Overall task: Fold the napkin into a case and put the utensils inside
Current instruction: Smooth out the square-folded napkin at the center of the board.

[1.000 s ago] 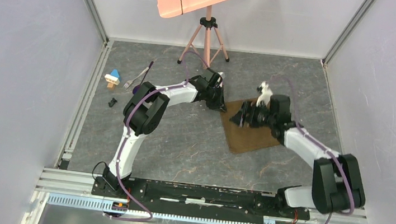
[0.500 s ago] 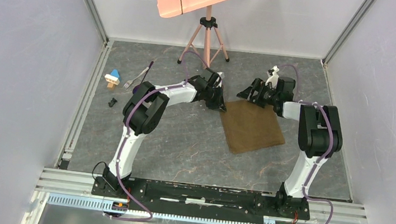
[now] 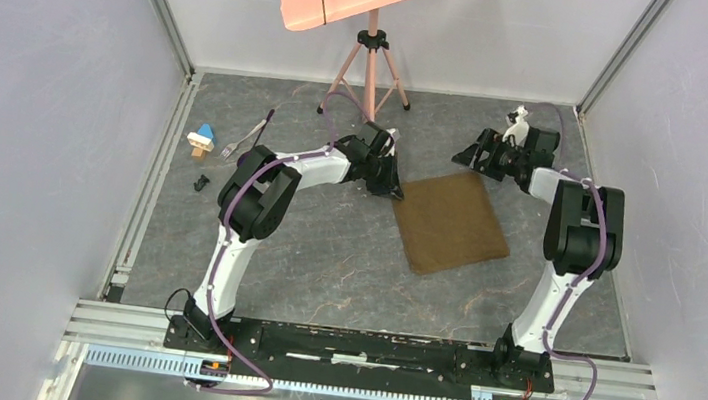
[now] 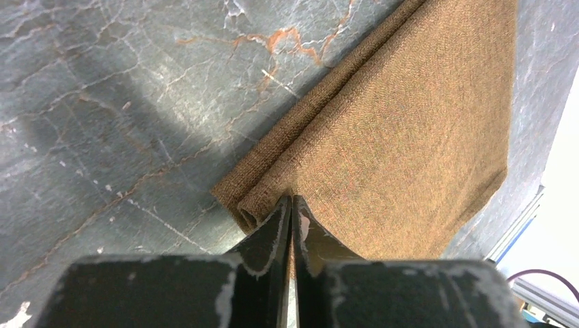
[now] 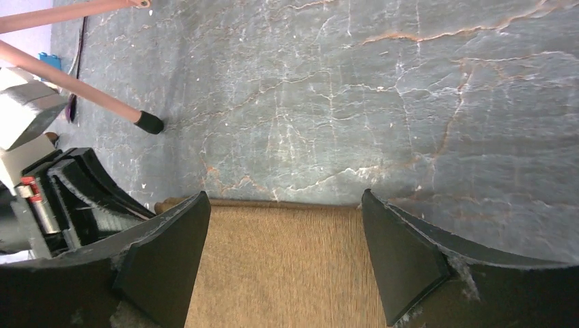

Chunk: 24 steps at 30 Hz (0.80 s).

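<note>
The olive-brown napkin (image 3: 453,223) lies flat on the stone floor, and two layers show along its folded edge (image 4: 321,96). My left gripper (image 3: 395,187) is at the napkin's far-left corner, jaws pressed together with no cloth between them. My right gripper (image 3: 472,156) hovers open just past the napkin's far edge with nothing between its fingers (image 5: 285,198); the napkin (image 5: 287,273) shows below them. The silver fork (image 3: 233,149) and the spoon's dark handle (image 3: 266,120) lie far left, beside the left arm's elbow, which partly hides the spoon's bowl.
A pink stand on a tripod (image 3: 370,71) rises at the back centre, one of its feet (image 5: 149,123) close to the napkin's far edge. A small blue, white and tan block (image 3: 201,138) and a tiny black piece (image 3: 201,183) sit by the left wall.
The right arm has swung off the napkin toward the far right, its gripper staying open. The napkin now lies uncovered. The left gripper has stayed at the corner.
</note>
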Motion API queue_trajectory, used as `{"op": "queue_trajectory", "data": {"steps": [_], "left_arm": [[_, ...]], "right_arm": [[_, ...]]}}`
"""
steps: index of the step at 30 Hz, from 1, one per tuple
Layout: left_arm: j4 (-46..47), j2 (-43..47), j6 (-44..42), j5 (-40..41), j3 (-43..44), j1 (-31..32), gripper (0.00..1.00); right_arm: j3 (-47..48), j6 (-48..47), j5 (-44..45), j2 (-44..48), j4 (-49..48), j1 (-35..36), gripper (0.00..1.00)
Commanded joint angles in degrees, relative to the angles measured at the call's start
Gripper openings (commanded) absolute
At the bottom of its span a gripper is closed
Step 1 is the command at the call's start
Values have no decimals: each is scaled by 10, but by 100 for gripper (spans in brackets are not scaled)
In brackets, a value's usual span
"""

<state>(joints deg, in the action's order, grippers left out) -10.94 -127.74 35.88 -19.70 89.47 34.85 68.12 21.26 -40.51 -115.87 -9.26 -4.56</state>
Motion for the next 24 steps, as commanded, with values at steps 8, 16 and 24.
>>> {"op": "queue_trajectory", "data": {"steps": [8, 16, 24], "left_arm": [[-126, 14, -33, -53, 119, 20, 29], [-163, -39, -56, -31, 167, 9, 28], [-175, -34, -84, 24, 120, 0, 26]], "right_arm": [[-132, 27, 0, 197, -5, 1, 90], [-215, -2, 20, 257, 50, 0, 98], [-277, -47, 95, 308, 98, 0, 98]]}}
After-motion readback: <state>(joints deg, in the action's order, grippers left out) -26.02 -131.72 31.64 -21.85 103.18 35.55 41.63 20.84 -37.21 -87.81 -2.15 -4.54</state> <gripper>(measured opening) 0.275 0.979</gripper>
